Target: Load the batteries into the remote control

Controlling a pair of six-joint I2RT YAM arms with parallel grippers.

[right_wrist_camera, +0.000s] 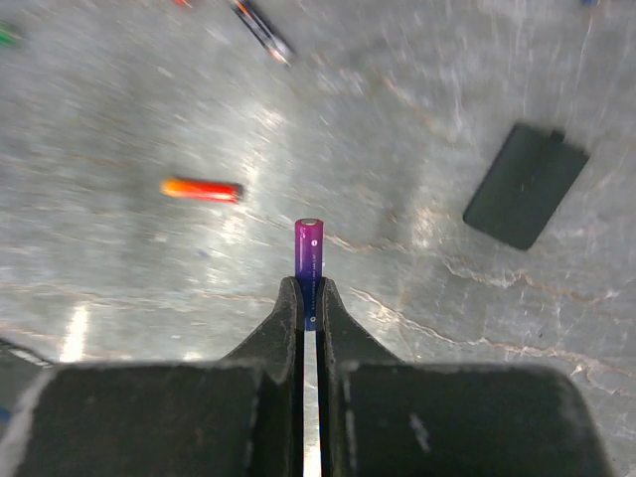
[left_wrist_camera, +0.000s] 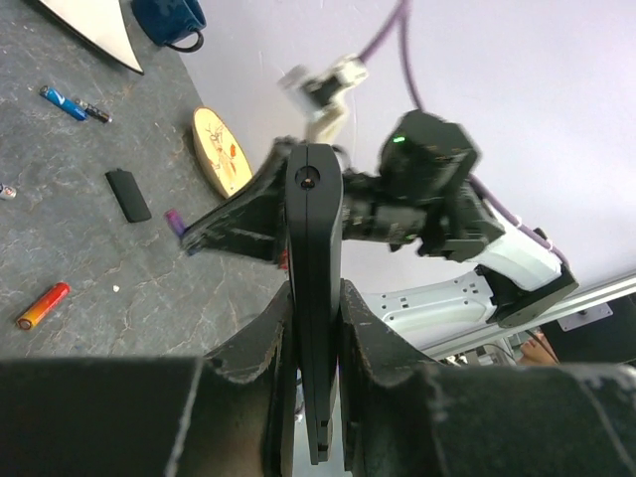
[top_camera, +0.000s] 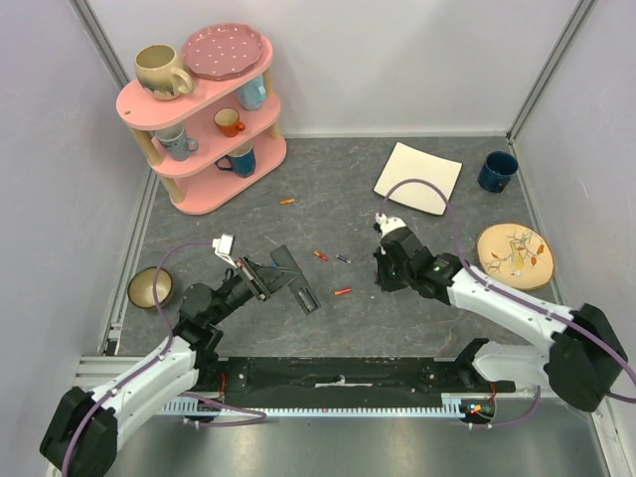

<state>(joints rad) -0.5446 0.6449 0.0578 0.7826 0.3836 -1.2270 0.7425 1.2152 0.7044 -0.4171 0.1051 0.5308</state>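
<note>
Pinching the remote control point(left_wrist_camera: 315, 229) edge-on between its two fingers, the left gripper point(left_wrist_camera: 315, 298) holds the black bar left of centre. In the top view the bar's long axis runs slantwise from upper left to lower right. The right gripper point(right_wrist_camera: 308, 291) is pressed together on a purple battery point(right_wrist_camera: 309, 248), which sticks out past the fingertips in line with the fingers. From above, that gripper lies to the remote's right, near it but apart, with its fingers aimed roughly toward the bar. The right arm is therefore the one that must close the gap. The move likely turns on laying the battery's length parallel to the recess, and the top view shows that the upward face carries that recess. A loose orange battery point(right_wrist_camera: 202, 189) and a black battery cover point(right_wrist_camera: 524, 185) lie on the grey mat point(right_wrist_camera: 417, 89) beneath.
</note>
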